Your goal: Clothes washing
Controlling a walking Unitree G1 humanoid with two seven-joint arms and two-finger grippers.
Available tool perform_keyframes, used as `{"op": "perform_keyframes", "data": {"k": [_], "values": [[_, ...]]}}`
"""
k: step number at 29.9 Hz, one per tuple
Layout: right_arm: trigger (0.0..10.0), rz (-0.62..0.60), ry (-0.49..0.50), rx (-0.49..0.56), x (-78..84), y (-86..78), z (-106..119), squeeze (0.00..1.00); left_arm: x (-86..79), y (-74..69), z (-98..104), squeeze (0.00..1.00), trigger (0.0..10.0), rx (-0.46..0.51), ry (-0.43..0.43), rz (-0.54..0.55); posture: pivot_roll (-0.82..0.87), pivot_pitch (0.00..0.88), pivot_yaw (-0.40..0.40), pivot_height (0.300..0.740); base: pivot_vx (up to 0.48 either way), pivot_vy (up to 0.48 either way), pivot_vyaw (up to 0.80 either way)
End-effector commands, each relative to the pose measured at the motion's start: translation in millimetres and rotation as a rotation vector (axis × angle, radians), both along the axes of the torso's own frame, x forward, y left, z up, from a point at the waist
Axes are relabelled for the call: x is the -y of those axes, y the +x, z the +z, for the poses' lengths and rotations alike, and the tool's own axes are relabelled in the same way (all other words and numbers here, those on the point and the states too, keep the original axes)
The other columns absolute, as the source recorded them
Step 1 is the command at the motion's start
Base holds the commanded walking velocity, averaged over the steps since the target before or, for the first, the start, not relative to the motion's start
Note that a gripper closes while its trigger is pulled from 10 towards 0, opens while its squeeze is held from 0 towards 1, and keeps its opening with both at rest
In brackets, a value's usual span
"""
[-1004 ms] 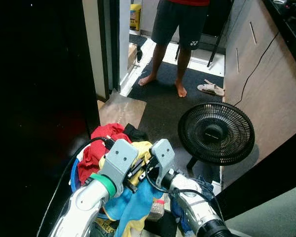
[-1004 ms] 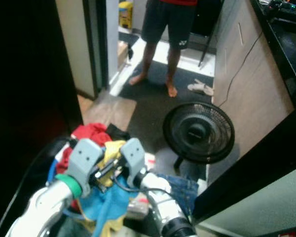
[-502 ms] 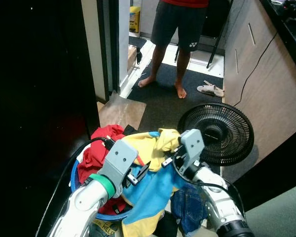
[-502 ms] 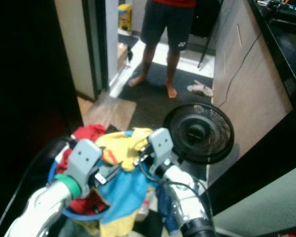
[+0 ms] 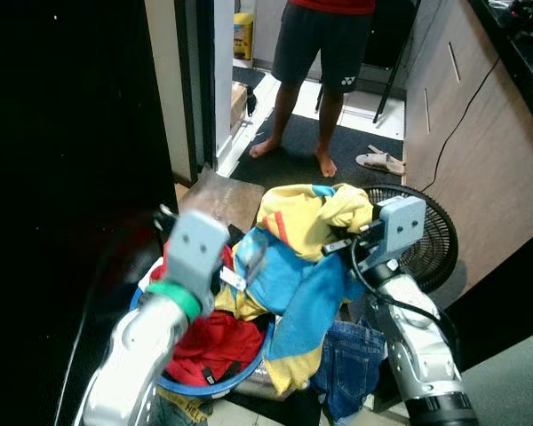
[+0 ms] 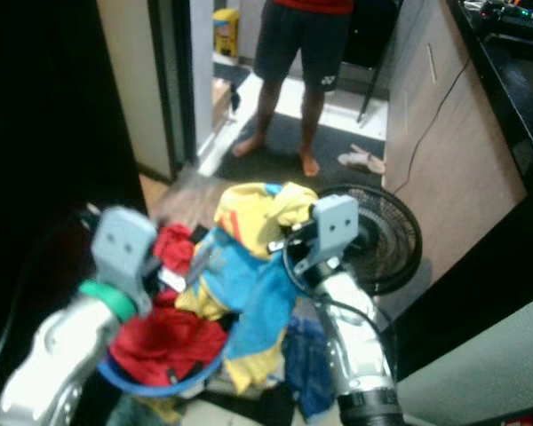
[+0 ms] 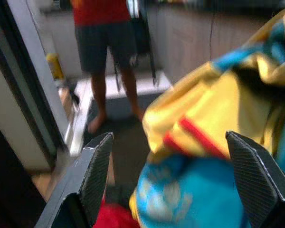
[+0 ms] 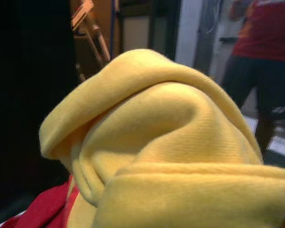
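Note:
My right gripper (image 5: 339, 246) is shut on a yellow and blue garment (image 5: 293, 266) with a red stripe and holds it up above the blue laundry basket (image 5: 215, 383). The cloth hangs from the gripper down over the basket's right side. In the right wrist view the yellow cloth (image 8: 171, 142) bulges right in front of the camera. My left gripper (image 7: 168, 136) is open, its fingers (image 7: 96, 171) spread wide, just left of the hanging garment. Red clothes (image 5: 209, 335) lie in the basket.
A black floor fan (image 5: 431, 240) stands right behind the right arm. Blue jeans (image 5: 346, 357) lie on the floor by the basket. A barefoot person (image 5: 324, 53) stands on the dark mat ahead, slippers (image 5: 379, 161) nearby. A black panel (image 5: 62, 177) fills the left; a cabinet wall (image 5: 480, 151) runs right.
The right gripper has lifted the yellow and blue garment up and to the right, out of the basket. The left arm has risen and swung left, away from the cloth.

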State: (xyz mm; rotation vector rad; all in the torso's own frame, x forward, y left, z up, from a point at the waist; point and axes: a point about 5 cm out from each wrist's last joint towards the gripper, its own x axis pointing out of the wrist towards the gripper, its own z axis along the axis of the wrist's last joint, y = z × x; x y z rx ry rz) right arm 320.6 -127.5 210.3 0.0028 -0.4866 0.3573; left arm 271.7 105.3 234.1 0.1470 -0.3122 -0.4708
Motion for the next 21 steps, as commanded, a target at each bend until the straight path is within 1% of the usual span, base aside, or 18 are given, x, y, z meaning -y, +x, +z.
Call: {"op": "perform_keyframes", "data": {"k": [1,2,4,5,10,12,14,16,17,18,19,21], "values": [[10.0,-0.014,-0.013,0.07,-4.4,-5.0,14.7,0.0,-1.5,-2.3,9.7,0.0,10.0,0.024,-0.043,0.008,0.07,0.102,-0.008,0.74,0.0,0.0,0.0],[10.0,-0.012,-0.013,0.084,-7.3,-6.4,17.8,0.0,-4.7,-2.0,16.7,0.0,10.0,0.056,-0.052,0.027,0.07,0.097,-0.01,0.74,0.0,0.0,0.0],[10.0,-0.012,-0.011,0.083,-8.8,-7.5,17.5,0.0,-8.0,-1.8,20.0,0.0,10.0,0.07,-0.057,0.038,0.07,0.09,-0.013,0.74,0.0,0.0,0.0],[10.0,-0.011,-0.01,0.07,-9.0,-8.2,13.8,0.0,-9.9,-2.3,21.7,0.0,10.0,0.081,-0.057,0.043,0.07,0.078,-0.014,0.74,0.0,0.0,0.0],[10.0,-0.015,-0.016,0.031,-8.9,-10.3,5.5,0.0,-7.5,-4.6,31.3,0.0,10.0,0.107,-0.089,0.035,0.08,0.051,-0.015,0.74,0.0,0.0,0.0],[10.0,-0.018,-0.019,0.033,-11.0,-9.4,6.1,0.0,-6.2,-3.1,39.5,0.0,10.0,0.123,-0.125,0.034,0.08,0.028,-0.014,0.74,0.0,0.0,0.0],[10.0,-0.02,-0.02,0.034,-12.9,-9.1,7.1,0.0,-6.7,-2.0,42.3,0.0,10.0,0.128,-0.134,0.041,0.07,0.022,-0.015,0.74,0.0,0.0,0.0],[10.0,-0.02,-0.02,0.034,-12.9,-9.1,7.1,0.0,-6.7,-2.0,42.3,0.0,10.0,0.128,-0.134,0.041,0.07,0.022,-0.015,0.74,0.0,0.0,0.0],[10.0,-0.02,-0.021,0.027,-16.4,-7.5,6.2,0.0,-9.4,3.3,36.0,0.0,10.0,0.109,-0.128,0.067,0.07,0.014,-0.023,0.74,0.0,0.0,0.0],[10.0,-0.02,-0.022,0.02,-17.7,-6.9,4.8,0.0,-10.8,5.6,30.5,0.0,10.0,0.095,-0.12,0.08,0.07,0.014,-0.023,0.74,0.0,0.0,0.0],[10.0,-0.02,-0.022,0.02,-17.7,-6.9,4.8,0.0,-10.8,5.6,30.5,0.0,10.0,0.095,-0.12,0.08,0.07,0.014,-0.023,0.74,0.0,0.0,0.0],[10.0,-0.025,-0.038,0.001,-16.6,-6.0,-1.2,0.0,-10.0,9.3,20.2,0.0,10.0,0.062,-0.122,0.098,0.06,0.02,-0.026,0.74,0.0,0.0,0.0]]}}
